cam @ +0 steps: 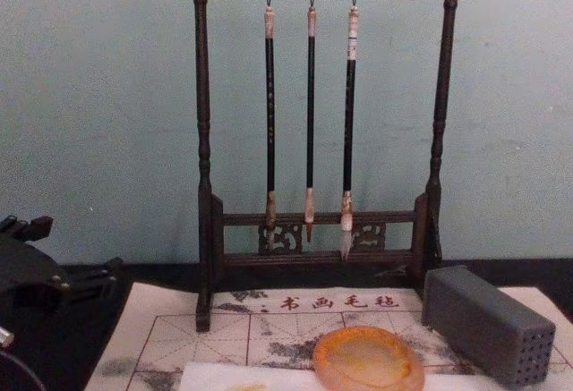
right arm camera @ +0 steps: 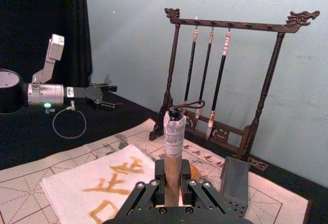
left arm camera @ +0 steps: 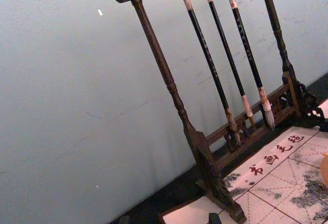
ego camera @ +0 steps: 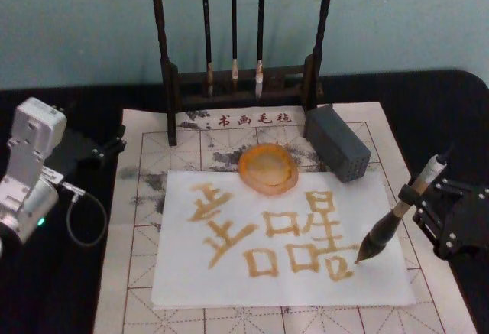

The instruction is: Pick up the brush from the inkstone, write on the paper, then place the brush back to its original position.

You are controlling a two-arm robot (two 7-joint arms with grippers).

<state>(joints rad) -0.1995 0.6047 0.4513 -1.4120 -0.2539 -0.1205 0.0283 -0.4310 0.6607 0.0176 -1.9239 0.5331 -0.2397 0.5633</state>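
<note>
The brush [ego camera: 387, 229] leans with its dark bristles touching the lower right part of the white paper [ego camera: 229, 273], beside the last of several amber characters. My right gripper [ego camera: 417, 199] is shut on the tan shaft, at the paper's right edge. In the right wrist view the fingers [right arm camera: 197, 189] clamp the shaft [right arm camera: 173, 142] below the white cap and loop. The round amber inkstone [ego camera: 267, 168] rests at the paper's far edge, with pale amber liquid in it; it also shows in the chest view [cam: 368, 360]. My left gripper [ego camera: 114, 144] is parked far left above the black cloth.
A dark wooden rack [ego camera: 172, 82] with three thin hanging brushes [cam: 310, 114] stands at the back. A grey block with holes [ego camera: 338, 153] lies right of the inkstone. The gridded felt mat [ego camera: 137, 273] lies under the paper. A cable loop [ego camera: 85, 221] lies by the left arm.
</note>
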